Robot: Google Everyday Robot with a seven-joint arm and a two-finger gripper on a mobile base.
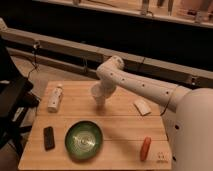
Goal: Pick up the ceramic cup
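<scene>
The ceramic cup (99, 97) is white and is held upright just above the wooden table (120, 122), near the middle of its far half. My white arm reaches in from the right, bends at an elbow above the cup and comes down onto it. The gripper (103, 93) is at the cup's upper right side, right against it, and is mostly hidden by the arm's wrist.
A white bottle (55, 97) lies at the far left. A black rectangular device (49, 137) lies at the front left. A green bowl (83, 139) sits at the front middle. An orange carrot-like object (145, 148) lies front right. A white flat object (142, 106) lies right of the cup.
</scene>
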